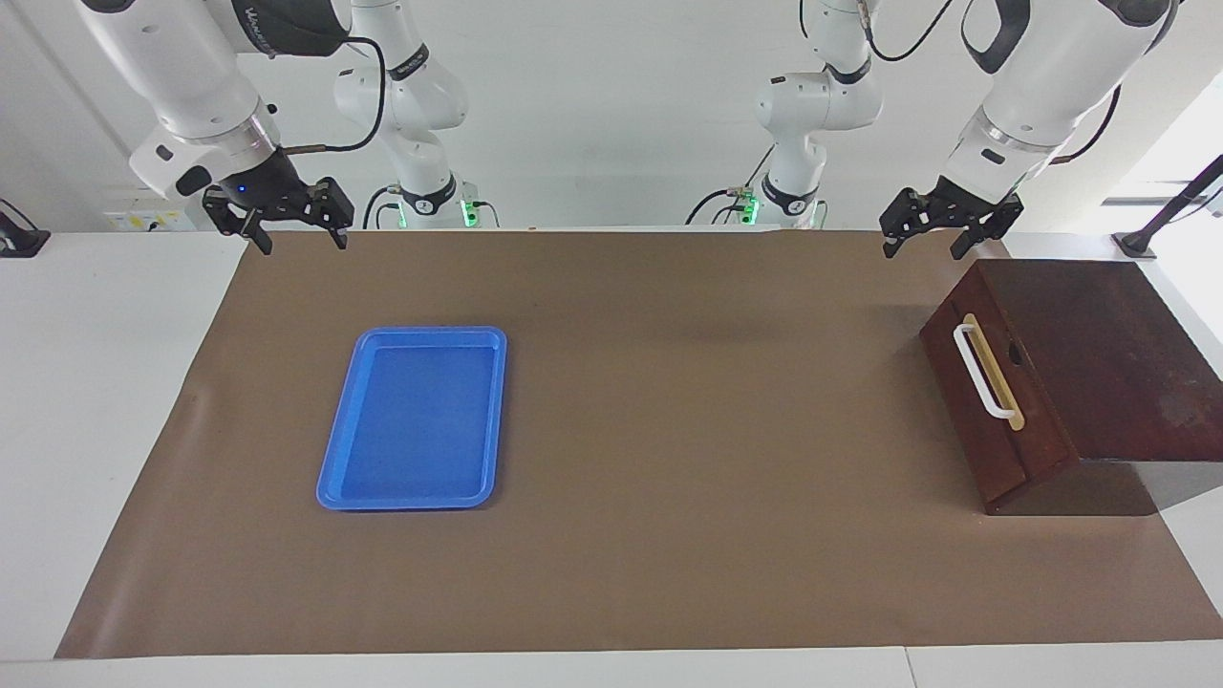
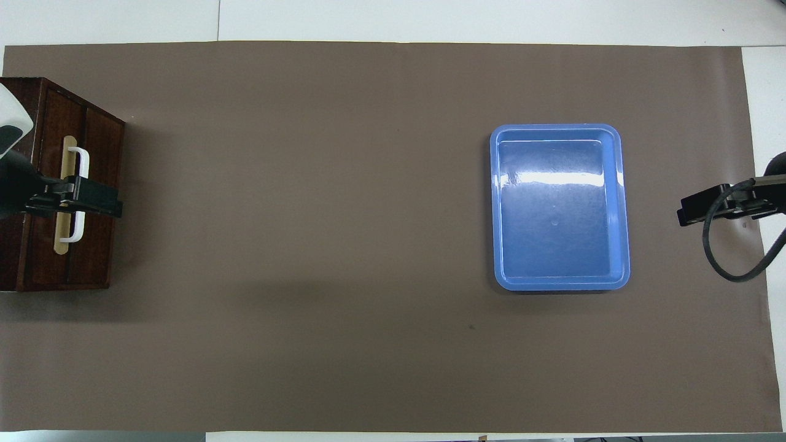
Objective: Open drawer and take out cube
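Note:
The dark wooden box (image 1: 1099, 354) stands at the left arm's end of the table. Its drawer (image 1: 989, 449) is closed, with the white bar handle (image 1: 984, 375) on a tan strip. It also shows in the overhead view (image 2: 92, 258), with the handle (image 2: 81, 161). The yellow cube is not in view. My left gripper (image 1: 925, 250) is open, raised in the air over the box's handle side; in the overhead view it (image 2: 98, 201) covers the handle's middle. My right gripper (image 1: 301, 241) is open and empty, raised over the right arm's end of the mat, also seen from above (image 2: 691, 213).
A flat blue tray (image 1: 430, 333) lies empty on the brown mat (image 1: 669, 535), toward the right arm's end; it shows from above too (image 2: 552, 127). The mat covers most of the white table.

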You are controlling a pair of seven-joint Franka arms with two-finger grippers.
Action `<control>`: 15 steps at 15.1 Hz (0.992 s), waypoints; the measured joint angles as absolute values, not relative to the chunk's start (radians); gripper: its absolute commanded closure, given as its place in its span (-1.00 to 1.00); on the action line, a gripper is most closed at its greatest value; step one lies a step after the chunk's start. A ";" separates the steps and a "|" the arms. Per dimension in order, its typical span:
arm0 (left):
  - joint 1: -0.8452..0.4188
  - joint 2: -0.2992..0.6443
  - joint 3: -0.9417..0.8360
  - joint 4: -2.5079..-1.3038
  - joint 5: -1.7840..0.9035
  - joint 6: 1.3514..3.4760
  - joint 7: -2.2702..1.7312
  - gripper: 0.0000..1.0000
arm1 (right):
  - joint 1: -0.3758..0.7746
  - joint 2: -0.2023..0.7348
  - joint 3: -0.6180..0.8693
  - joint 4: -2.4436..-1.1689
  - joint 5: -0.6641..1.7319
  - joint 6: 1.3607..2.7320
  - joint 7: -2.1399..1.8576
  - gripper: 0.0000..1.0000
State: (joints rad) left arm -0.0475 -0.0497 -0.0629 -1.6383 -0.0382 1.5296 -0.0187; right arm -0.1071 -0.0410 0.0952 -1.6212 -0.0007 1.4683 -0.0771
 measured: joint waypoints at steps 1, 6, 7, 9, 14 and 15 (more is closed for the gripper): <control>-0.047 -0.050 -0.062 -1.638 -0.038 1.530 -0.019 -1.00 | -0.107 -0.041 0.095 -1.621 -0.001 1.468 -0.077 -1.00; -0.047 -0.050 -0.062 -1.637 -0.038 1.533 -0.019 -1.00 | -0.106 -0.041 0.100 -1.626 -0.001 1.469 -0.077 -1.00; -0.047 -0.050 -0.062 -1.637 -0.038 1.533 -0.019 -1.00 | -0.106 -0.041 0.100 -1.627 -0.001 1.469 -0.077 -1.00; -0.045 -0.050 -0.056 -1.638 -0.026 1.551 -0.018 -1.00 | -0.106 -0.041 0.100 -1.628 -0.001 1.469 -0.077 -1.00; -0.068 -0.048 -0.065 -1.726 0.125 1.722 -0.013 -1.00 | -0.096 -0.041 0.102 -1.629 -0.001 1.469 -0.077 -1.00; -0.074 -0.046 -0.066 -1.756 0.157 1.770 -0.013 -1.00 | -0.095 -0.041 0.104 -1.629 -0.001 1.469 -0.077 -1.00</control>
State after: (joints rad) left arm -0.0744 -0.0457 -0.0655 -1.7564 0.1574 1.7696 -0.0128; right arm -0.0950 -0.0410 0.1038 -1.6287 -0.0006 1.4690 -0.0775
